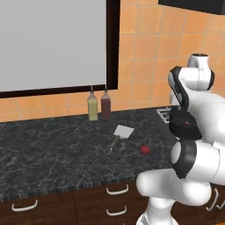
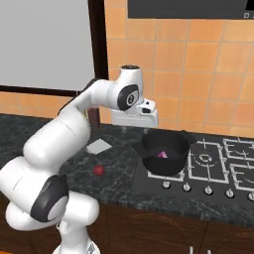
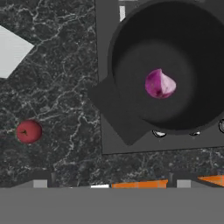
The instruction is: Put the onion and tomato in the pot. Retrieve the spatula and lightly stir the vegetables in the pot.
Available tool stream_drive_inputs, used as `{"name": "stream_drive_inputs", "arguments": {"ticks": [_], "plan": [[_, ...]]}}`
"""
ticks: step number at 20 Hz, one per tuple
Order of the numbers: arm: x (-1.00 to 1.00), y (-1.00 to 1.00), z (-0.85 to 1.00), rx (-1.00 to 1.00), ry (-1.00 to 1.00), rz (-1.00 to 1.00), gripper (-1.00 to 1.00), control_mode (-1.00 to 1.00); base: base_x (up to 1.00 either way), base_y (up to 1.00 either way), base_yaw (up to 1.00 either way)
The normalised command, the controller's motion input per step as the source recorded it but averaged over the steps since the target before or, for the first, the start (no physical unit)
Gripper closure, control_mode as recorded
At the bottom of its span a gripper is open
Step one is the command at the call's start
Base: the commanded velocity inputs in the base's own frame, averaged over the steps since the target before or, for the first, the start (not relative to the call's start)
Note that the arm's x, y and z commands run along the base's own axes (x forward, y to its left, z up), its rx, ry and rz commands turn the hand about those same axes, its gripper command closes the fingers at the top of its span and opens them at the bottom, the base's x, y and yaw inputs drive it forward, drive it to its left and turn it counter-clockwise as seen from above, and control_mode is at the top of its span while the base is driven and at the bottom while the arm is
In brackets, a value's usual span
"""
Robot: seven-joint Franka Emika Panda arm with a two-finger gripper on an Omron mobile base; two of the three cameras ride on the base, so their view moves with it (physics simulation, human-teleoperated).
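The black pot [image 2: 167, 166] stands on the stove's left burner with a purple onion [image 2: 162, 155] inside it. In the hand view the onion [image 3: 160, 83] lies near the middle of the pot [image 3: 127, 65]. My gripper [image 2: 135, 130] hangs above the pot's left rim, open and empty, its fingertips [image 3: 40, 183] wide apart. The red tomato [image 1: 145, 149] rests on the dark counter left of the pot, also seen as the tomato [image 3: 29, 131]. Farther left lies the spatula [image 1: 123, 131], its pale blade [image 3: 11, 50] flat on the counter.
Two bottles [image 1: 92, 106] stand by the back wall under the window. The stove [image 2: 213, 163] with its knobs [image 2: 186, 187] runs right of the pot. The counter's front edge [image 1: 88, 184] lies above drawers. My arm blocks the right of the left base view.
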Motion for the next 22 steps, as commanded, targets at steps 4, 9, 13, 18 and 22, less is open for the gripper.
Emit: {"name": "stream_drive_inputs", "arguments": {"ticks": [4, 9, 13, 18, 22], "plan": [[-0.07, 1.0, 0.02, -0.04, 0.14, 0.09, -1.0, -1.0, 0.0, 0.0, 0.0], [0.0, 1.0, 0.0, -0.04, 0.19, 0.08, -1.0, -1.0, 0.0, 0.0, 0.0], [0.0, 1.0, 0.0, -0.07, 0.19, 0.07, -1.0, -1.0, 0.0, 0.0, 0.0], [0.0, 0.86, -0.37, -0.05, 0.24, 0.03, -1.0, -1.0, 0.0, 0.0, 0.0], [0.05, 0.21, -1.0, -0.11, 0.19, 0.0, -1.0, -1.0, 0.0, 0.0, 0.0]]}}
